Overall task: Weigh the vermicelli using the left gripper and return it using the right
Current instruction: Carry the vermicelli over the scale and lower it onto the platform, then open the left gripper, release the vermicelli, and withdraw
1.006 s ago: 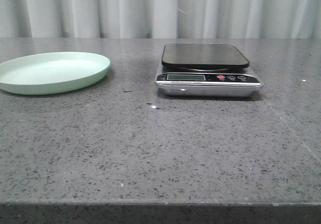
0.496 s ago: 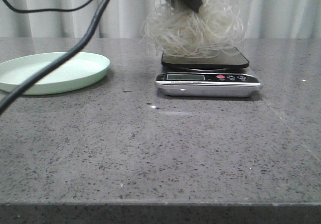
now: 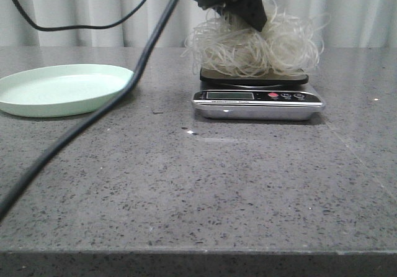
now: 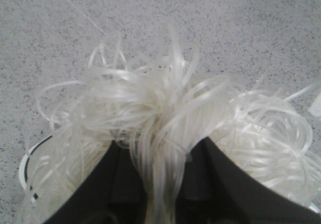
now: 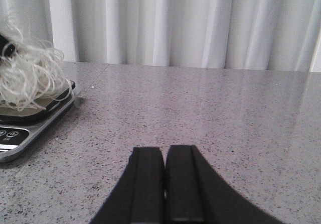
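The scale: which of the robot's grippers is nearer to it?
Left. The left gripper hangs right over the scale, shut on the vermicelli. The right gripper is shut, off to the side above the bare table.

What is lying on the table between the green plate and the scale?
Nothing rests there: front view shows bare table between plate and scale. Only the arm's black cable crosses in front.

A grey speckled stone worktop runs back to pale pleated curtains, under soft, even light.
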Available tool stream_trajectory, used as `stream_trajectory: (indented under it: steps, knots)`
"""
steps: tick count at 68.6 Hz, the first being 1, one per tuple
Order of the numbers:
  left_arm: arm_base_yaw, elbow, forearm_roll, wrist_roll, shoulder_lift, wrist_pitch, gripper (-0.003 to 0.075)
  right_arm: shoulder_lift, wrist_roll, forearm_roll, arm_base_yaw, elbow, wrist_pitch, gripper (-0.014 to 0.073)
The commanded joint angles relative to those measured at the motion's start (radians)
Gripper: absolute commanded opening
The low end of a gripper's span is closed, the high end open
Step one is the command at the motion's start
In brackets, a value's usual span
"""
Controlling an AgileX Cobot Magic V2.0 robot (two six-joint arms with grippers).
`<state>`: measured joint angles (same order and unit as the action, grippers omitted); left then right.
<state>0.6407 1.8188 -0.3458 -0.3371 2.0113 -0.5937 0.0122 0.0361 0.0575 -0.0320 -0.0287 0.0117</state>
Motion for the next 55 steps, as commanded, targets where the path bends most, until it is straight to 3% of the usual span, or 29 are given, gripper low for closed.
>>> stream_trajectory:
  steps: [1, 15, 19, 30, 36, 55]
  knots:
    - [0.007, 0.036, -0.031, -0.003, -0.057, 0.069, 0.0137, 0.014, 0.005, 0.000, -0.005, 0.009, -0.073, 0.0151]
    - [0.005, 0.036, -0.031, -0.003, -0.058, 0.071, 0.0142, 0.014, 0.005, 0.000, -0.005, 0.009, -0.073, 0.0151]
    - [0.005, 0.036, -0.031, -0.003, -0.058, 0.069, 0.0174, 0.014, 0.005, 0.000, -0.005, 0.009, -0.073, 0.0151]
    - [0.005, 0.036, -0.031, -0.003, -0.061, 0.063, 0.0433, 0.014, 0.005, 0.000, -0.005, 0.009, -0.073, 0.0151]
    - [0.005, 0.036, -0.031, -0.003, -0.061, 0.059, 0.0538, 0.014, 0.005, 0.000, -0.005, 0.009, -0.073, 0.0151]
    - [0.005, 0.036, -0.031, -0.003, -0.116, 0.023, 0.0568, 0.014, 0.005, 0.000, -0.005, 0.009, -0.081, 0.0151]
